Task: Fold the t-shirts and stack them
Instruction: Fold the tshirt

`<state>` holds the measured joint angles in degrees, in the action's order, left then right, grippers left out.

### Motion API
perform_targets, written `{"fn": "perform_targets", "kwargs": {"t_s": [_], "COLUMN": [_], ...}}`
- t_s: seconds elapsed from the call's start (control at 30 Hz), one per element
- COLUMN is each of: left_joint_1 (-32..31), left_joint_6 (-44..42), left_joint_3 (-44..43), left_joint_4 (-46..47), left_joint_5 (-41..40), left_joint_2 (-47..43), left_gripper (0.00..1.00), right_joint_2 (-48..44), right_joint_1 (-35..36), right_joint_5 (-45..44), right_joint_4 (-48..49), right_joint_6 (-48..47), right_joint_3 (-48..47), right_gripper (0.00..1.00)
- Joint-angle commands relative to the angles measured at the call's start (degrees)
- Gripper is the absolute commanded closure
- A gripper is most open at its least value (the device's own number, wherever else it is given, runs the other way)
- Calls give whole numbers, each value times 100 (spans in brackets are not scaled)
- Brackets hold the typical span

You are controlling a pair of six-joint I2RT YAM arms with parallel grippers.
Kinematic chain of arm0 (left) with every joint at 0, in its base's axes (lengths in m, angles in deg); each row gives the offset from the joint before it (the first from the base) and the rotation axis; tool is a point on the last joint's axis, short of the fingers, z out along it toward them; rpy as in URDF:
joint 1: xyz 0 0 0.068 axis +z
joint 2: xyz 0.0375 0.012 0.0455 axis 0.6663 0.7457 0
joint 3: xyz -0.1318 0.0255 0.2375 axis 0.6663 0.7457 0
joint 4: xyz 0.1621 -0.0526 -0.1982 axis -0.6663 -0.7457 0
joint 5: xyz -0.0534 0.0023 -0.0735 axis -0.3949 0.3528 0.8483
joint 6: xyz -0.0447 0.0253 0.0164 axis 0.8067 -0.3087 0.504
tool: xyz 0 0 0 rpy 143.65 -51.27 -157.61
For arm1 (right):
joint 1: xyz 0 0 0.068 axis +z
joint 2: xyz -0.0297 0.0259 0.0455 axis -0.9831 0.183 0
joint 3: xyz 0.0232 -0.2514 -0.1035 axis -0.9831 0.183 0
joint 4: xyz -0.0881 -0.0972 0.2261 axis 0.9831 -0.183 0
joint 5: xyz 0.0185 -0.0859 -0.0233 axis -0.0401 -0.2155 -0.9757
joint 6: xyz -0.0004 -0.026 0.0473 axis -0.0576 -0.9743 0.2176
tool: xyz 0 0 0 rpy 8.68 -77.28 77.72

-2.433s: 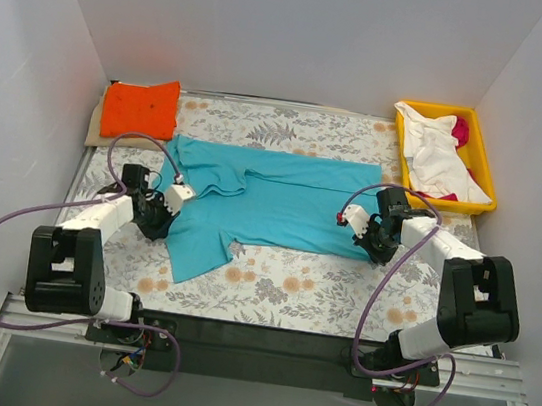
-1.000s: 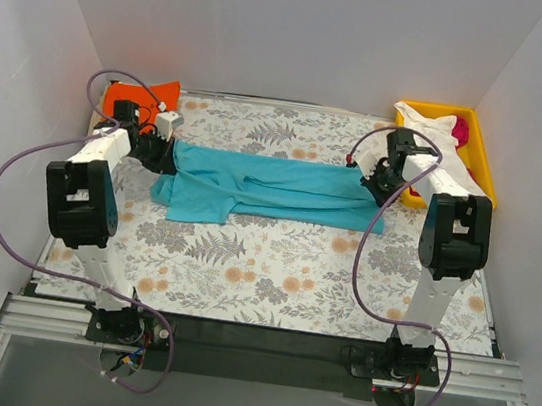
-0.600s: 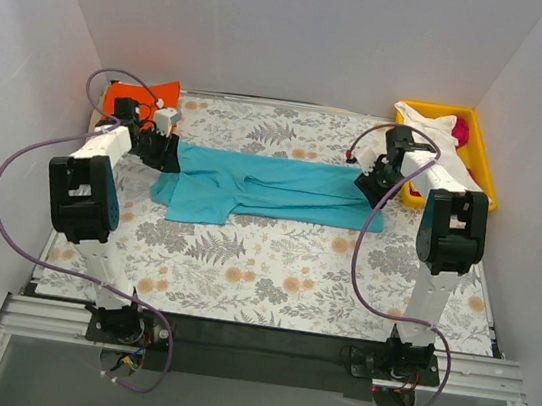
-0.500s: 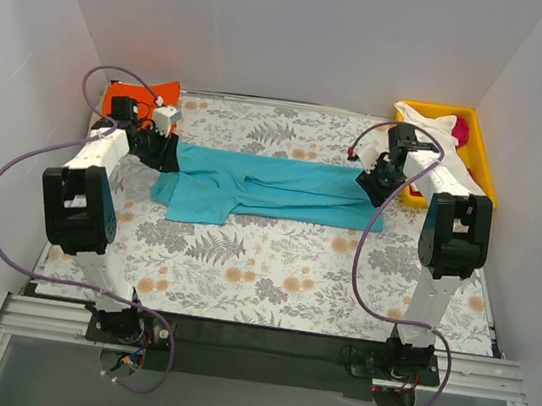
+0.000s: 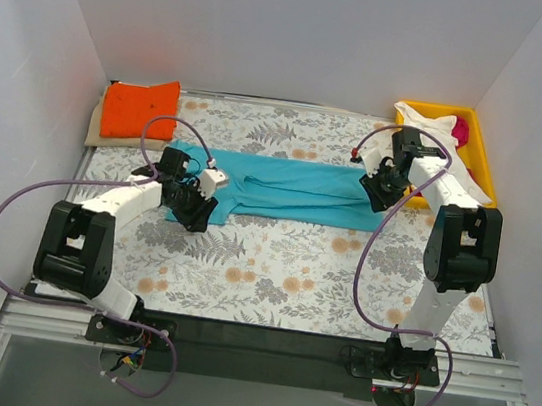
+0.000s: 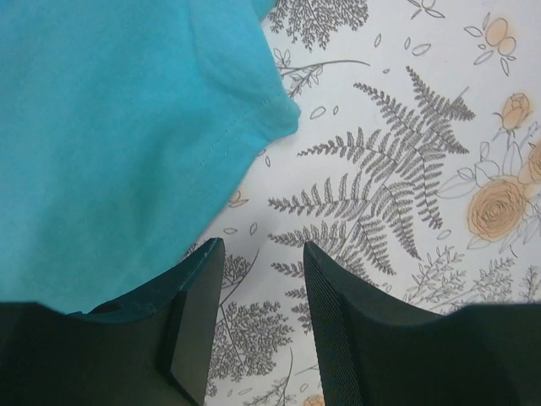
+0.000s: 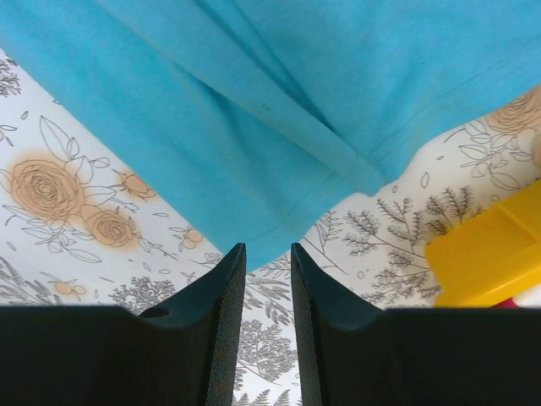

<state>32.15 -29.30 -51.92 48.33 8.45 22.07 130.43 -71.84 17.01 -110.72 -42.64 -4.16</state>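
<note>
From above, the teal t-shirt [image 5: 283, 187] lies as a long folded band across the far half of the floral cloth [image 5: 282, 265], running left to right. My left gripper [image 5: 195, 211] sits low at the band's near left corner. My right gripper [image 5: 385, 193] is at its right end, just beside the yellow tray [image 5: 486, 171]. A white t-shirt [image 5: 432, 137] and a magenta t-shirt [image 5: 460, 132] lie bunched in that tray. The orange t-shirt [image 5: 141, 109] rests folded at the far left corner, right next to the teal one.

Through my left wrist camera, my two fingers stand apart with only the floral cloth [image 6: 397, 169] showing between them. I grasp nothing. The teal t-shirt [image 6: 110, 127] fills the upper left, and its hemmed corner lies just beyond my left finger [image 6: 190, 321].

Through my right wrist camera, my fingers are released, with a narrow gap between them and nothing in it. The teal t-shirt [image 7: 254, 101] spreads just past my fingertips, its corner pointing at the gap. A piece of the yellow tray [image 7: 490, 254] shows at the right.
</note>
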Motion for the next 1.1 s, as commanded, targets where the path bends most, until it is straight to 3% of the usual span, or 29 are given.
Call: {"fn": "perform_targets", "kwargs": {"t_s": [0.0,0.4,0.5,0.63,0.67,0.83,1.07], "left_joint_1": [-206,-426,-435,-435,-426,-408,-294], "left_joint_6": [294,673,638,585,620,813,866], "left_joint_3": [27,132,141,-104,-235,-1201,-2326], "left_joint_4": [705,1207,1172,1005,961,390,380], "left_joint_5": [-551,-1633,-1668,-1598,-1606,-1282,-1510], "left_joint_2": [40,637,752,796,787,752,1287], "left_gripper": [59,59,63,86,98,100,100], "right_joint_2": [5,49,49,40,49,32,58], "right_joint_1": [-15,-15,-6,-23,-23,-67,-85], "right_joint_5": [263,263,272,167,158,158,219], "right_joint_4": [-129,-155,-155,-138,-146,-146,-155], "right_joint_6": [207,137,137,84,75,40,31], "right_joint_3": [20,-23,-6,29,29,-23,-102], "right_gripper": [70,70,70,67,67,66,66]}}
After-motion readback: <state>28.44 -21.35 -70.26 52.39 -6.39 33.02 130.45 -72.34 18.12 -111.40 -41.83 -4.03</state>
